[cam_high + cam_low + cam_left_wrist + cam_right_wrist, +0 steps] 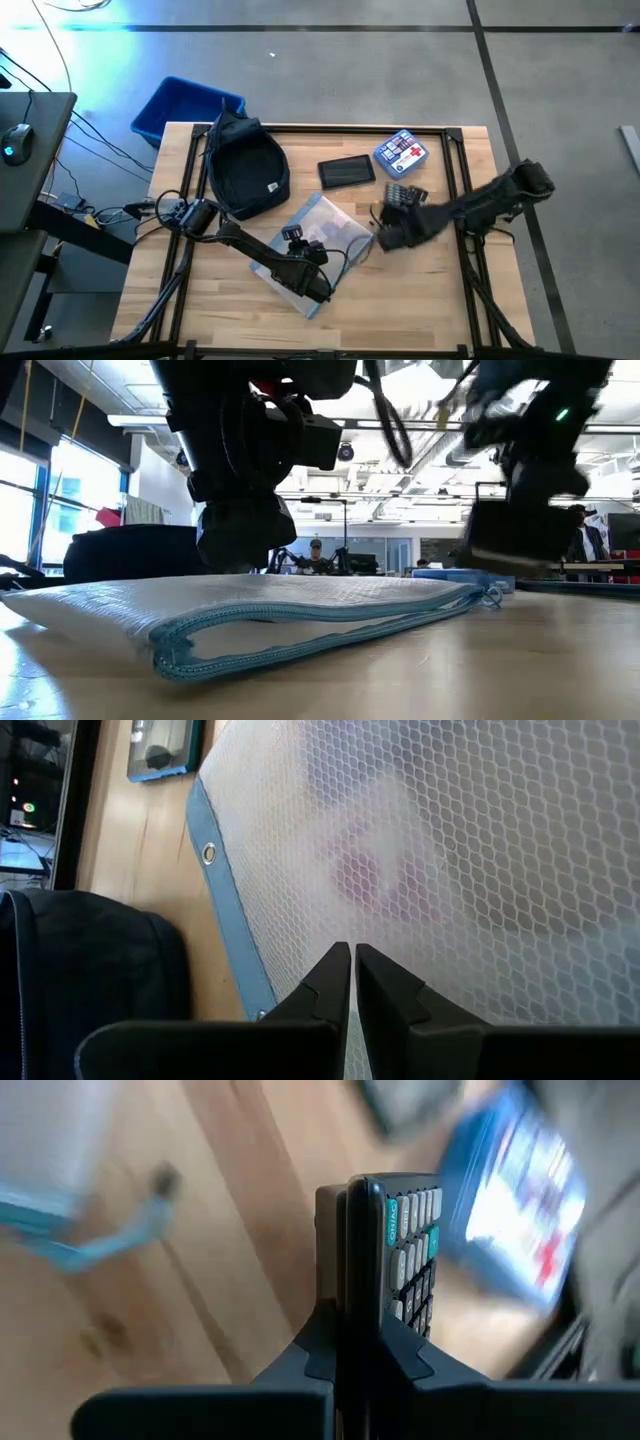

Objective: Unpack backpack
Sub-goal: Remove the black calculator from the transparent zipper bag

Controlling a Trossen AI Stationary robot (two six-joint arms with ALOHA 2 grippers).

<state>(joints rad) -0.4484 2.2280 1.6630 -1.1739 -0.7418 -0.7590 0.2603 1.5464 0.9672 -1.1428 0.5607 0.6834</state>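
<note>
Backpack (245,165) on the far-left part of the table (420,300), just near the blue bin (185,105). Lies flat, long axis running near to far, tilted a little. Top end with its loop points far, toward the bin; rounded bottom with the small white tag points near and slightly right. Mouth state hard to judge from above.

Left gripper (353,960) hangs over the mesh pouch (315,245) at mid-table, fingertips pressed together, nothing between them. Cannot tell whether touching the mesh or just above it. From there, backpack lies far and to the left, near at hand: its dark side shows just beside the pouch's blue edge in the left wrist view.

Right gripper (350,1315) sits right of centre, clamped on a calculator (400,1250) held edge-on above the wood. Blue box (400,152) just far of it, pouch's zipper pull to its left. From there, backpack lies to the left and a little far, well apart, with the black case (347,172) between.

So, by position, left arm clearly the nearer one for any further reach into the bag, and free to do it. Would probably call for swinging back far-left and coming in along the bag's long axis from the top end. Right arm likely needs to set the calculator down first.
</note>
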